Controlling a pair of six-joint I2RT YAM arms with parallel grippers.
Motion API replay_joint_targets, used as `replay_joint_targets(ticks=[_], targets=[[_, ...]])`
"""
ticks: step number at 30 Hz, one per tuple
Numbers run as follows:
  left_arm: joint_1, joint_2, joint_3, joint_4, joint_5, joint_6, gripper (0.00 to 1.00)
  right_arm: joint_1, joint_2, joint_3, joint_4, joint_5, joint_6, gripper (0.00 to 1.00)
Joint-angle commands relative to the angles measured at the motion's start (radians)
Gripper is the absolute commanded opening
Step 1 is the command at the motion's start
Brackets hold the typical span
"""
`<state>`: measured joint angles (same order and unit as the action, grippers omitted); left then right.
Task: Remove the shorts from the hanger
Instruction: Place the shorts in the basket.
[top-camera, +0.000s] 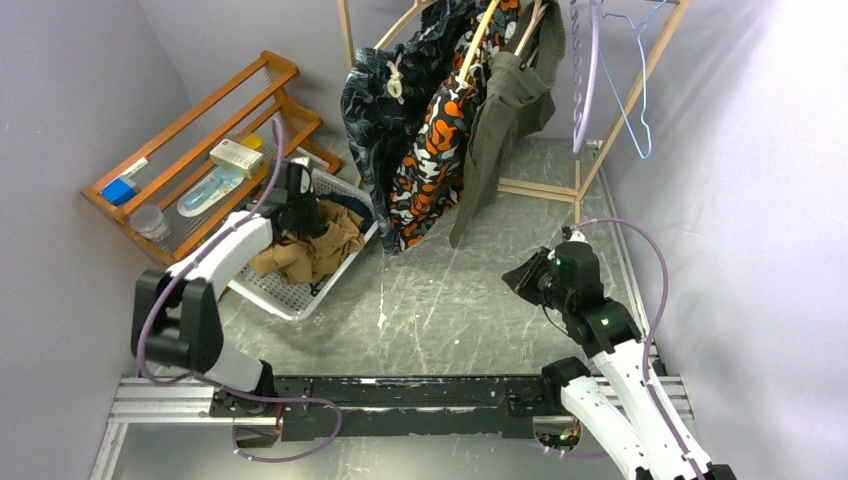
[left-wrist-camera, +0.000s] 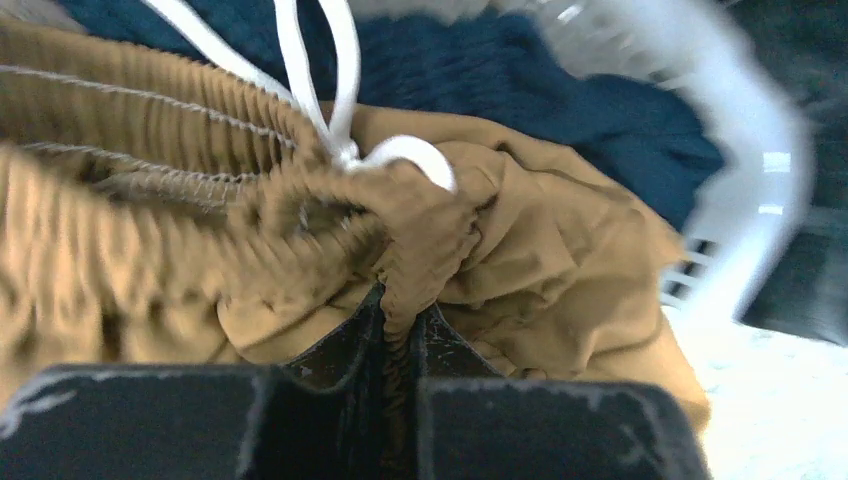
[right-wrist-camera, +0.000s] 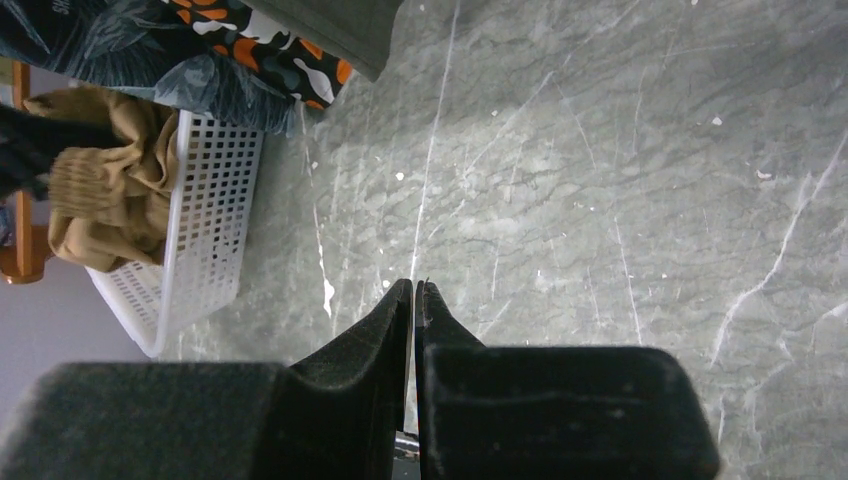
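Note:
Three pairs of shorts hang on the wooden rack: dark leaf-print (top-camera: 375, 100), orange-black-white camouflage (top-camera: 435, 160) and olive-grey (top-camera: 500, 120). The tan shorts (top-camera: 315, 250) lie in the white basket (top-camera: 290, 300) on top of the navy pair (left-wrist-camera: 560, 90). My left gripper (left-wrist-camera: 403, 310) is shut on the tan shorts' elastic waistband (left-wrist-camera: 300, 200) over the basket. My right gripper (right-wrist-camera: 414, 288) is shut and empty above the marble floor; it shows in the top view (top-camera: 515, 278) to the right of the hanging shorts.
A wooden shelf (top-camera: 200, 150) with small items stands at the back left. Empty hangers, lilac (top-camera: 590, 80) and light blue (top-camera: 640, 100), hang on the rack's right side. The rack's base bars (top-camera: 540, 188) lie on the floor. Grey walls close in both sides.

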<state>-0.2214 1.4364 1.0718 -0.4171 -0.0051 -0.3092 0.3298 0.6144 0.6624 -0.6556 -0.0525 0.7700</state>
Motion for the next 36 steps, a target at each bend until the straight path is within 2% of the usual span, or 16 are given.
replay_joint_targets(ticks=[1, 4, 7, 8, 11, 13, 18, 19, 24, 27, 31, 36], targets=[[0.000, 0.174, -0.074, 0.018, 0.026, -0.067, 0.09, 0.006, -0.001, -0.020, 0.013, 0.001, -0.004, 0.09], [-0.002, 0.296, -0.065, 0.013, 0.056, -0.085, 0.12, 0.006, 0.014, -0.013, 0.008, -0.006, -0.008, 0.09], [-0.004, 0.243, -0.083, 0.030, 0.075, -0.089, 0.22, 0.006, 0.025, 0.004, -0.015, -0.002, -0.023, 0.09], [-0.005, 0.201, -0.090, 0.031, 0.070, -0.091, 0.29, 0.007, 0.025, 0.009, -0.022, 0.005, -0.025, 0.09], [-0.004, 0.068, -0.065, -0.004, 0.051, -0.089, 0.62, 0.006, 0.015, 0.008, -0.021, 0.021, -0.028, 0.10], [-0.004, -0.007, -0.022, -0.050, 0.026, -0.085, 0.73, 0.006, 0.009, 0.002, -0.002, 0.020, -0.022, 0.10], [-0.003, -0.163, 0.054, -0.174, -0.110, -0.091, 0.92, 0.006, 0.034, -0.004, 0.029, -0.006, -0.017, 0.11], [-0.004, -0.193, 0.057, -0.190, -0.137, -0.096, 0.99, 0.006, 0.046, -0.004, 0.033, -0.012, -0.018, 0.11], [-0.003, -0.323, 0.022, -0.270, -0.301, -0.161, 0.99, 0.006, 0.075, -0.006, 0.042, -0.041, -0.024, 0.11], [0.008, -0.368, -0.018, -0.342, -0.400, -0.258, 0.99, 0.006, 0.073, -0.009, 0.044, -0.042, -0.024, 0.11], [0.023, -0.373, -0.137, -0.331, -0.326, -0.348, 0.99, 0.006, 0.065, -0.021, 0.062, -0.048, -0.019, 0.11], [0.057, -0.294, -0.280, -0.140, -0.120, -0.361, 0.99, 0.006, 0.067, -0.012, 0.045, -0.052, -0.027, 0.12]])
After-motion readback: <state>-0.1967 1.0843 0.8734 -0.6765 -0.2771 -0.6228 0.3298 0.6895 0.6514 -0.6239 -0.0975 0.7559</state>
